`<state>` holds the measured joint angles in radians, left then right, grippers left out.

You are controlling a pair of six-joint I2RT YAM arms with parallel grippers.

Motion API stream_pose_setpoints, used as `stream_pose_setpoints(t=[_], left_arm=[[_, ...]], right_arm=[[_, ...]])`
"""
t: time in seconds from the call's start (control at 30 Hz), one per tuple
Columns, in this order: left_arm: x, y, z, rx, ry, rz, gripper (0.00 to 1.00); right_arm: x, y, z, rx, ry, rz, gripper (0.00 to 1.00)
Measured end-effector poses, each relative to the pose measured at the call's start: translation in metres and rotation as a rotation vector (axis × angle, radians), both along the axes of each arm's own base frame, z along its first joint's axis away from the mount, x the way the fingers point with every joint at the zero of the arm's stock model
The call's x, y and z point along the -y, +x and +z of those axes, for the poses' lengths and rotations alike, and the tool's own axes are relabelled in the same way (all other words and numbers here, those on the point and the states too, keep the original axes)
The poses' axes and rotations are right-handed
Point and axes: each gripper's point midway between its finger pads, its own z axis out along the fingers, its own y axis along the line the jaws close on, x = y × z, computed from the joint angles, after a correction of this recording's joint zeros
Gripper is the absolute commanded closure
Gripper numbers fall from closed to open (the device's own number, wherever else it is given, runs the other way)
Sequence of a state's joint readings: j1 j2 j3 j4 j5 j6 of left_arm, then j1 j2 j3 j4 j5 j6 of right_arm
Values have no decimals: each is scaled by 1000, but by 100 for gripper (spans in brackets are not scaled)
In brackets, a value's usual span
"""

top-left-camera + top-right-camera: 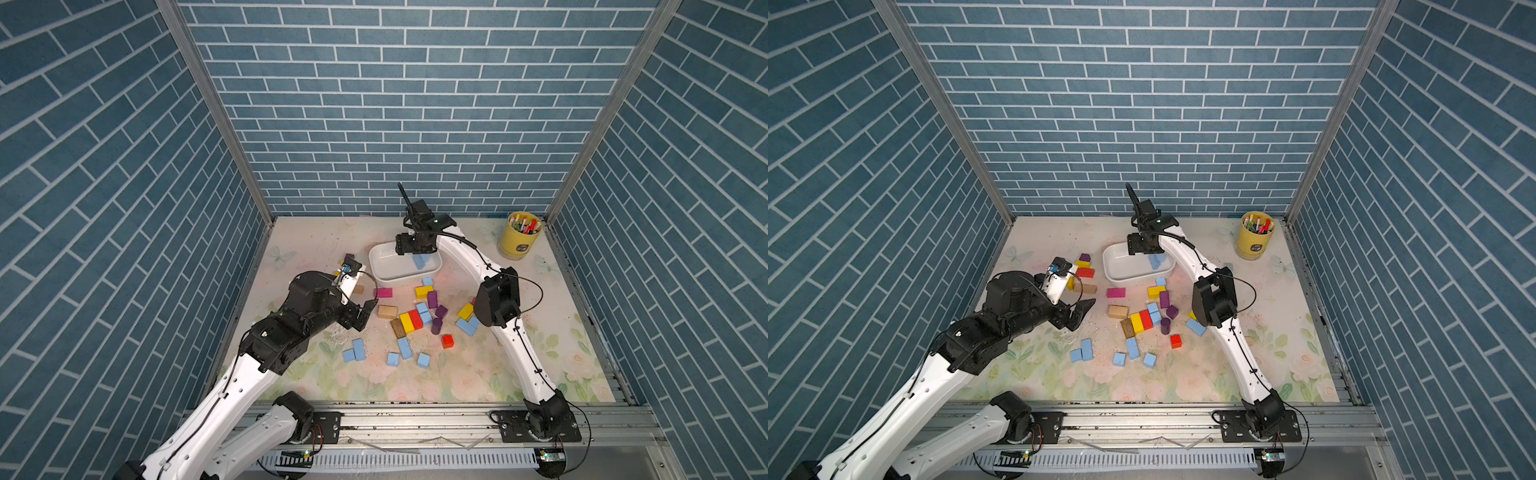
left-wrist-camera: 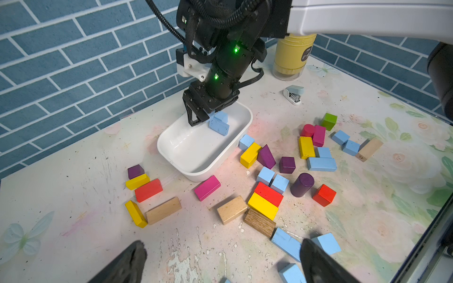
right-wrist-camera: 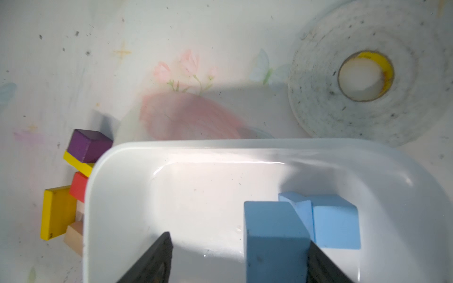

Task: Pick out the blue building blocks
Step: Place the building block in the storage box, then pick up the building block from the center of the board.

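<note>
Over the white rectangular plastic tray [image 2: 181,156]: right gripper [image 3: 239,242], jaws parted, grip released. Between the jaws, a long light sky-blue building block [image 3: 274,232], against one finger [image 3: 318,264], clear of the other, inside the tray. Beside it in the tray, a light sky-blue cube [image 3: 335,220]; wedged between the two, possibly a third blue piece (too hidden to be sure).

Above the floral mat [image 1: 478,382]: left gripper [image 2: 223,245], spread wide, empty, touching nothing.

Loose on the mat, blue building blocks [image 1: 404,348]: five in a front group in both top views, and seven more among the other colours, counted in the left wrist view.

Also on the mat, in the left wrist view:
- five yellow blocks [image 2: 262,205]
- four purple pieces [image 2: 286,164] (one a wedge, one a cylinder)
- three red blocks [image 2: 148,190]
- one crimson cylinder [image 2: 307,129]
- two magenta bricks [image 2: 207,187]
- one green cube [image 2: 329,121]
- three pale tan wooden blocks [image 2: 163,210]
- one dark striped wooden block [image 2: 259,221]
</note>
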<state>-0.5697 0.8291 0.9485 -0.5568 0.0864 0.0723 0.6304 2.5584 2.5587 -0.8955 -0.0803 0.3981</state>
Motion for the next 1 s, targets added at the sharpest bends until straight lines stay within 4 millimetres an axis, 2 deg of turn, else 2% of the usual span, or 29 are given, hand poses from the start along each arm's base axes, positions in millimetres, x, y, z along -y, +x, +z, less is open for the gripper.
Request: stream_pose_setpoints(t=[0.13,0.3,0.4,0.7,0.8,1.0], left_arm=[[0,0,0,0,0,0,0],[0,0,0,0,1,0,1],[0,0,0,-1,0,0,0],[0,0,0,0,1,0,1],[0,0,0,0,1,0,1],[0,0,0,0,1,0,1]], right_arm=[[3,3,12,33,-4,-12,19],[10,5,7,36,-41,-32,16],[12,7,0,36,-60,-40,14],[21,8,-39,1,-142,-51,5],[23,7,-45,-4,-159,-49,1],[28,8,-46,4,-185,-50,1]])
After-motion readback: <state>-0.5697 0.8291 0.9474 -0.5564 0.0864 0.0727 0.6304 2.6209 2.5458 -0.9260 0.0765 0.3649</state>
